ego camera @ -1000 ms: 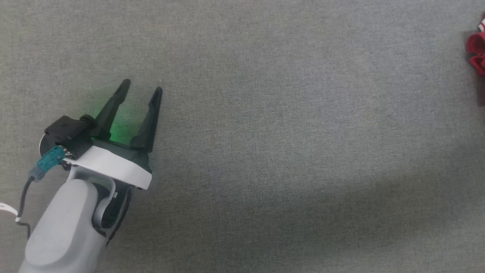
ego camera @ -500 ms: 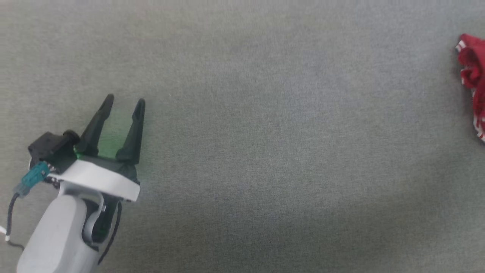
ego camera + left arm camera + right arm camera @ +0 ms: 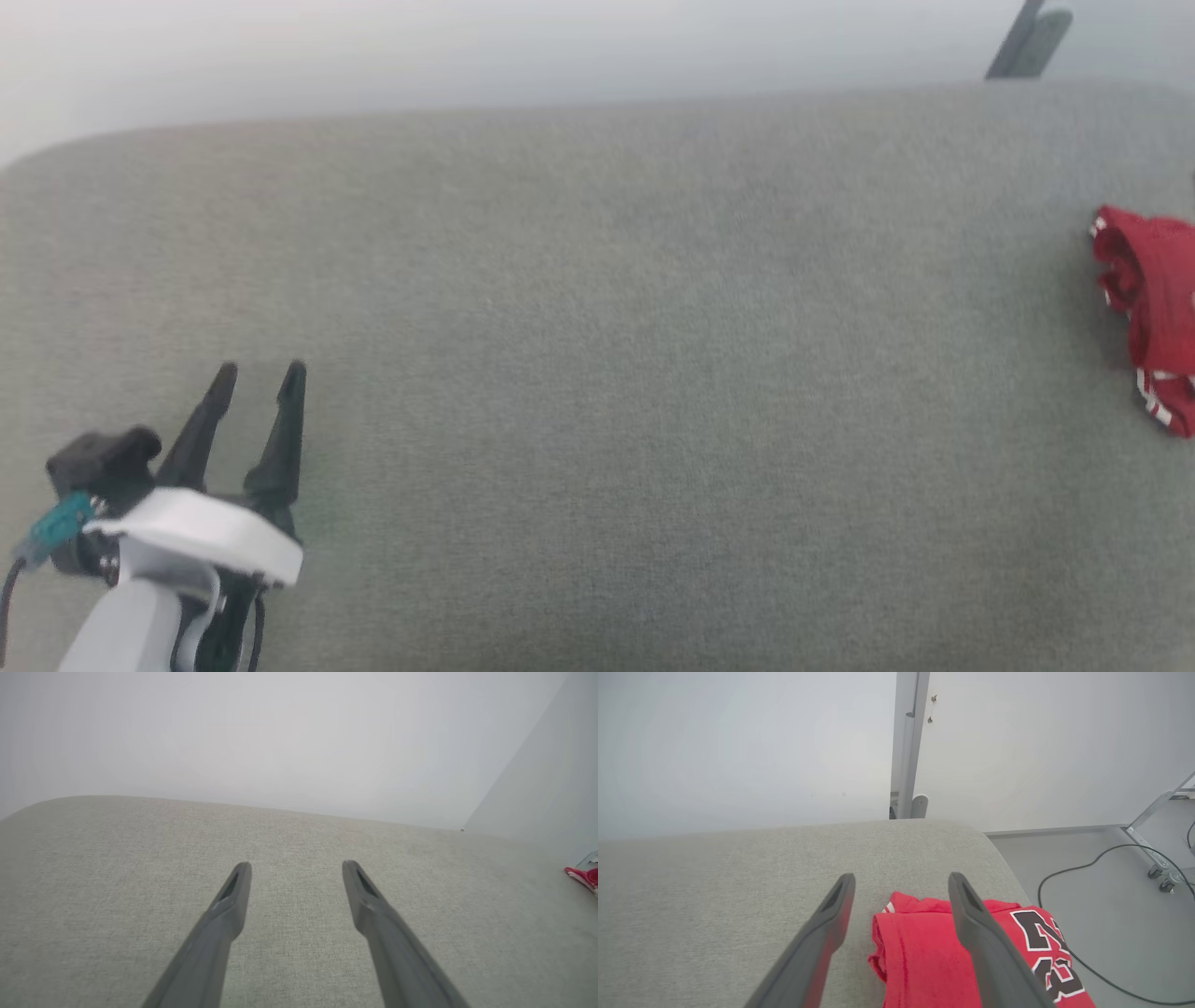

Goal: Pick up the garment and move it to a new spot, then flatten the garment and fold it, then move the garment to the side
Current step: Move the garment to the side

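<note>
The red garment [image 3: 1153, 313] lies bunched at the right edge of the grey fabric table [image 3: 597, 373], cut off by the head view's border. In the right wrist view the garment [image 3: 924, 956] shows black white-outlined lettering and sits below my open right gripper [image 3: 901, 884], whose fingers straddle its left edge with nothing held. My left gripper [image 3: 259, 378] hovers open over the bare table at the lower left, far from the garment. A sliver of the garment [image 3: 584, 877] shows at the right edge of the left wrist view, past the left gripper [image 3: 296, 870].
The table's far rounded edge [image 3: 467, 117] runs along a pale wall. A grey post [image 3: 908, 746] stands behind the table. Off the table's right end lie a black cable [image 3: 1069, 872] on the floor and a wheeled metal frame [image 3: 1157, 807].
The head camera has tilted up and turned right, bringing the table's far edge and more of the garment into view. The left gripper appears lower and stays open.
</note>
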You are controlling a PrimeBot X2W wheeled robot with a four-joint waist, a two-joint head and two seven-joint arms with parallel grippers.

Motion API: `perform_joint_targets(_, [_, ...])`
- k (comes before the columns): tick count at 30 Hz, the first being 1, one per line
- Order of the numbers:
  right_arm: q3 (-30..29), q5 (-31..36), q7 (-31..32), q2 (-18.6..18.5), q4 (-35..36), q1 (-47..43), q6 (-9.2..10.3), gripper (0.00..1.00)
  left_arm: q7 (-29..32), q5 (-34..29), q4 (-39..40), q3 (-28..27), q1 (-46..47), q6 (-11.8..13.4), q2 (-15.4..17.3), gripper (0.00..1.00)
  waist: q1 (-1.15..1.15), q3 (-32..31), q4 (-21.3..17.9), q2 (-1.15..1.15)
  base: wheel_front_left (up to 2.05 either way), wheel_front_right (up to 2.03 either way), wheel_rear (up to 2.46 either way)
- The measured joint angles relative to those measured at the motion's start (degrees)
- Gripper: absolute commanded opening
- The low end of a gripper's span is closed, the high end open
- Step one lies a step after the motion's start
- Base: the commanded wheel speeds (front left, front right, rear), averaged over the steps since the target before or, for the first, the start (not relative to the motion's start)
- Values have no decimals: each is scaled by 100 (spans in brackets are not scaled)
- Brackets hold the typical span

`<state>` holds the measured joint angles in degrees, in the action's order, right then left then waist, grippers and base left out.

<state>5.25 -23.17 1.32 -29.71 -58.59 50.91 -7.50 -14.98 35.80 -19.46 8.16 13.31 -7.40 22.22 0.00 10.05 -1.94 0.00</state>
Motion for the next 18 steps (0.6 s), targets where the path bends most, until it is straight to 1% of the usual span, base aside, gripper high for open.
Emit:
perform_joint_targets(5, [190, -249, -342, 178, 315, -592, 0, 100, 0, 94, -105, -153, -410, 0, -12, 100, 0, -414, 141, 0, 0, 0, 0])
perform_joint_targets(8, [280, -343, -552, 248, 541, -957, 0, 100, 0, 94, -93, -411, -598, 0, -9, 100, 0, -642, 219, 0, 0, 0, 0])
perform_joint_targets(14, [436, -414, -935, 331, 1056, -1689, 0, 100, 0, -129, 154, -820, -1133, 0, -22, 100, 0, -1010, 332, 0, 0, 0, 0])
perform_joint_targets(18, [466, -339, -1158, 413, 1405, -2098, 0, 100, 0, -269, 288, -1014, -1427, 0, -16, 100, 0, -1147, 369, 0, 0, 0, 0])
